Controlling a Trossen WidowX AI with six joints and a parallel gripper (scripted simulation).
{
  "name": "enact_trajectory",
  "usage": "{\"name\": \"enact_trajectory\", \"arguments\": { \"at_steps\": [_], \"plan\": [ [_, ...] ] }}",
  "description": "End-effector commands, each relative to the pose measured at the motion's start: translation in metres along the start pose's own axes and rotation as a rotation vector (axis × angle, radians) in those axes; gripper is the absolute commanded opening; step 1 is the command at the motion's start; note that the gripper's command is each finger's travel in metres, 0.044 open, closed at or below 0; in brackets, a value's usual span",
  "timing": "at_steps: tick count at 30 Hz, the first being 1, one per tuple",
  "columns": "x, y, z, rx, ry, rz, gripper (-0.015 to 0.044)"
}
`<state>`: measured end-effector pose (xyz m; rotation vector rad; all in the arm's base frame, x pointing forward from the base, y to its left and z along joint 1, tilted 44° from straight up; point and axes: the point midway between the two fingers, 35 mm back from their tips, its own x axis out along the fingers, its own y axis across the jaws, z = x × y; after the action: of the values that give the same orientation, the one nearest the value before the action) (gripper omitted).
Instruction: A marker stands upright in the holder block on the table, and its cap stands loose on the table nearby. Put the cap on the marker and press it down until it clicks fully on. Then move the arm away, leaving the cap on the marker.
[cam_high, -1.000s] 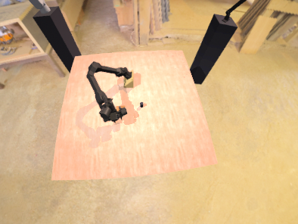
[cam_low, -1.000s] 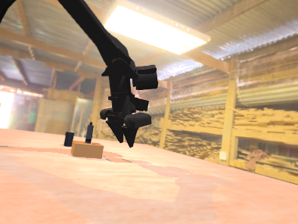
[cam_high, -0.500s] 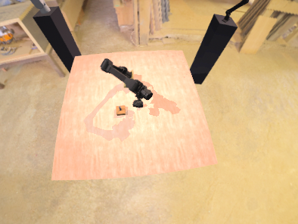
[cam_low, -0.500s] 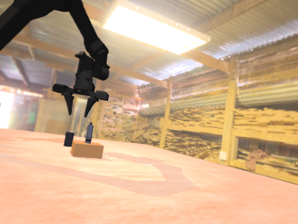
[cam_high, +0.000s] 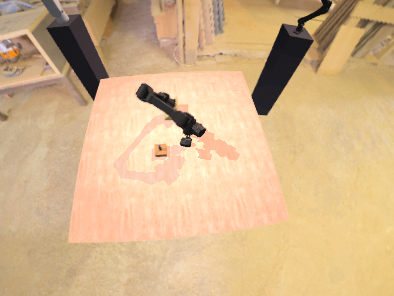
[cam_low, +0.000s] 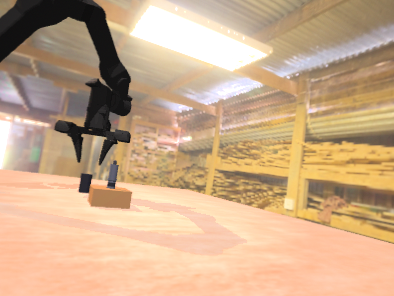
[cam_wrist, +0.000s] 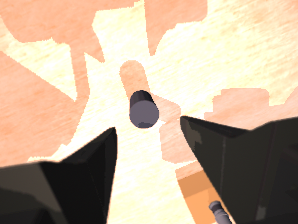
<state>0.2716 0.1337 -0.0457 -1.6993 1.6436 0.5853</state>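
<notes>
Gripper (cam_low: 91, 152) hanging above the cap (cam_low: 85, 182), jaws apart, nothing between them. Fingertips pointing straight down, clear air between tips and the cap's top in the exterior view.

Cap standing upright on the table (cam_low: 280, 260), loose, dark cylinder, just beside the holder block (cam_low: 110, 196). Not touching the block as far as can be told; in the exterior view sits behind and left of it.

Marker (cam_low: 112, 175) upright in the holder block, uncapped, dark body with a narrower tip on top. Block orange-brown, resting flat on the table.

Wrist view: cap (cam_wrist: 144, 109) seen from above, round dark top, centred in the gap between the two dark fingers, slightly forward of them. Corner of the holder block (cam_wrist: 200, 197) at lower right, partly hidden by the right finger; marker (cam_wrist: 218, 211) tip showing at the bottom edge.

Top view: arm reaching out from the far side of the table (cam_high: 150, 220), gripper (cam_high: 185, 141) to the right of the holder block (cam_high: 160, 150). Cap hidden under the gripper here. Marker (cam_high: 160, 148) a small dark speck on the block. Two tall dark posts (cam_high: 281, 67) off the table's far corners.
</notes>
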Motion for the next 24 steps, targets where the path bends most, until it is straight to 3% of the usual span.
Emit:
{"name": "enact_trajectory", "arguments": {
  "at_steps": [1, 24],
  "plan": [
    [0.011, 0.002, 0.000, -0.007, 0.007, -0.001, 0.0246],
    [0.045, 0.001, 0.000, -0.008, 0.008, -0.001, 0.0246]
  ]
}}
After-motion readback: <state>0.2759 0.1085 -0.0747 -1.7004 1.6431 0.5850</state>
